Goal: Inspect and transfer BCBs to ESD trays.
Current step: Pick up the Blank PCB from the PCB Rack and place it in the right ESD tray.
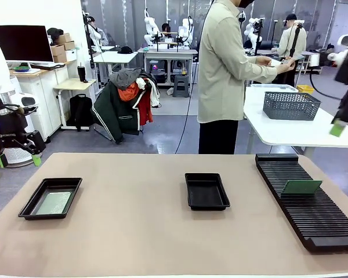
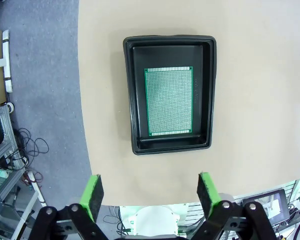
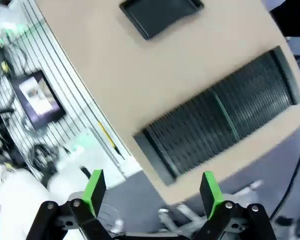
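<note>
While person (image 1: 223,69) stands at far side, turned toward side table with grey mesh basket (image 1: 291,105), both arms hang clear of tabletop (image 1: 133,231).
Left gripper (image 2: 150,196): jaws spread wide, hovering above left ESD tray (image 2: 210,90). One BCB (image 2: 169,101) lies flat on tray floor.
Second ESD tray (image 1: 207,192) near table middle.
Right gripper (image 3: 152,190): fingers spread wide, held high by right table edge, facing ribbed rack (image 3: 190,142).
Another BCB (image 1: 301,187) stands tilted in rack slot.
</note>
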